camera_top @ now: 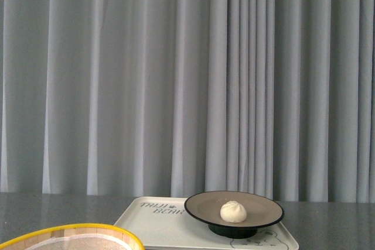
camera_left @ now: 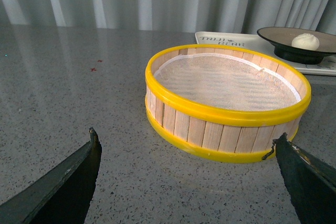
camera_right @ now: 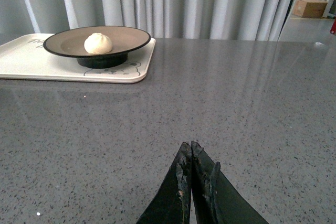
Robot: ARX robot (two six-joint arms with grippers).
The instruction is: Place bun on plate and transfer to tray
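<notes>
Left gripper [camera_left: 186, 153] jaws spread wide; right gripper [camera_right: 190, 153] jaws closed, empty.

The front view sat low, facing a grey curtain [camera_top: 176, 80] across the surface [camera_top: 58, 209], with the tray [camera_top: 158, 221] at 6 o'clock. Each wrist view looked out low over its pincer tips along the surface. All three shared the tray, the plate [camera_right: 126, 38] and the bun [camera_left: 305, 41]; front and left also shared the steamer [camera_left: 226, 108].
</notes>
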